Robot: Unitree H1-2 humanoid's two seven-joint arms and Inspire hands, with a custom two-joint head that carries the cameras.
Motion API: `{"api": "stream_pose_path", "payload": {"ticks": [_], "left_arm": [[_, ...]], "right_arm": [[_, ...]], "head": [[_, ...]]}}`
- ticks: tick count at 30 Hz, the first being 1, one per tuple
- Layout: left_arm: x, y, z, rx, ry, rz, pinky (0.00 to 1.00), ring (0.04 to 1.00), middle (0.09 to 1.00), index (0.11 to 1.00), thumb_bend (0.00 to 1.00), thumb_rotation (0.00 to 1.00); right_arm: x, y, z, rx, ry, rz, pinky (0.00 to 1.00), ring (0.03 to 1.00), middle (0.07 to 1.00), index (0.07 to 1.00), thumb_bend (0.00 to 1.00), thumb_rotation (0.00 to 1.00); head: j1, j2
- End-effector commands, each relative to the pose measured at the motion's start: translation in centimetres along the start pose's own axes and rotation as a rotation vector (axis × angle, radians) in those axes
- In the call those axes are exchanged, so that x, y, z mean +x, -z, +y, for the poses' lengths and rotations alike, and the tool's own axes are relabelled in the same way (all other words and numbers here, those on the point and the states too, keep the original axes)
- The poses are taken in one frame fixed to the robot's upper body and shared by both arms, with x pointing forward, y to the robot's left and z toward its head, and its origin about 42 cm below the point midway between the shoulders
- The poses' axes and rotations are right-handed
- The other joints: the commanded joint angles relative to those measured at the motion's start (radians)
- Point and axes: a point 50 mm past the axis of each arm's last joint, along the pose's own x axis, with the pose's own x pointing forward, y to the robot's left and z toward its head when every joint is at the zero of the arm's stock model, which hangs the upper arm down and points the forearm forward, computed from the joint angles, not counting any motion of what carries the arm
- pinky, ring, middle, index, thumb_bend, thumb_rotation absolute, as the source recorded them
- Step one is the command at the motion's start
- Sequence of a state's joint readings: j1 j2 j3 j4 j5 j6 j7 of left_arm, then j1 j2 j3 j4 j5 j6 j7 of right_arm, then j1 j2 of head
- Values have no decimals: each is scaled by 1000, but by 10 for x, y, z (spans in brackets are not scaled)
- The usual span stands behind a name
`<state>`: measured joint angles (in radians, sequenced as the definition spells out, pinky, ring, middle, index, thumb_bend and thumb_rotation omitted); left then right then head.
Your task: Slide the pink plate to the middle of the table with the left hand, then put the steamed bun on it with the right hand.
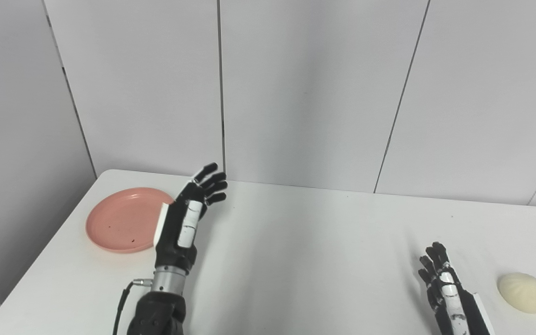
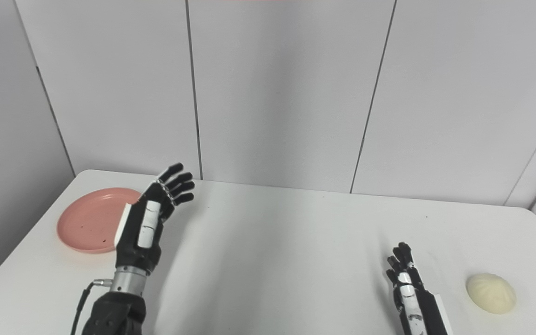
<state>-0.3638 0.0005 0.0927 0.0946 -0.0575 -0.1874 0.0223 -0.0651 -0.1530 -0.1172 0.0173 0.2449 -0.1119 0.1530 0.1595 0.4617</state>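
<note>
Sitting at the table's ten o'clock corner, the plate (image 1: 126, 219) is a shallow pink disc with a low rim, matte, flecked with a few dark specks, and not yet slid. The first step looks barely begun. The left hand (image 1: 185, 218) hangs raised at the plate's three o'clock, fingers spread and holding nothing; whether it touches the rim I cannot tell. Next, it likely needs to come down onto the rim and push toward centre. The bun (image 1: 523, 291), a pale cream dome with faint pleats, lies at four o'clock. The right hand (image 1: 442, 284) waits just left of it, fingers apart, empty. The table (image 1: 305, 242) is smooth white.
</note>
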Motion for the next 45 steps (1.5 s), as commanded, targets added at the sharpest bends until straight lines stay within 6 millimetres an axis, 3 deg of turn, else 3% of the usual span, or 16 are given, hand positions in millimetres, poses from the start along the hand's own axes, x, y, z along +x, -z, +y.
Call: {"api": "stream_pose_path", "payload": {"ticks": [1, 23, 32, 38, 45], "left_arm": [[28, -21, 6, 8, -14, -105, 716, 768, 800, 788, 903, 877], [109, -41, 118, 124, -57, -143, 740, 811, 829, 818, 888, 857], [124, -34, 168, 148, -108, -77, 792, 855, 858, 853, 866, 873], [131, -22, 205, 182, -140, -14, 764, 836, 860, 872, 874, 887], [132, -14, 229, 180, -190, 75, 763, 841, 855, 883, 852, 892]], "right_arm": [[-17, 20, 0, 12, 20, 54, 993, 975, 984, 985, 666, 870], [-19, 20, 0, 1, 20, 57, 977, 963, 976, 979, 670, 875], [-18, 20, 1, -6, 16, 54, 978, 967, 980, 981, 656, 884], [-18, 21, 1, 3, 23, 59, 977, 966, 979, 978, 657, 883], [-18, 22, 1, 3, 25, 61, 968, 959, 973, 968, 657, 874]], "head": [[0, 1], [-3, 3], [-1, 4], [-2, 1], [1, -5]]}}
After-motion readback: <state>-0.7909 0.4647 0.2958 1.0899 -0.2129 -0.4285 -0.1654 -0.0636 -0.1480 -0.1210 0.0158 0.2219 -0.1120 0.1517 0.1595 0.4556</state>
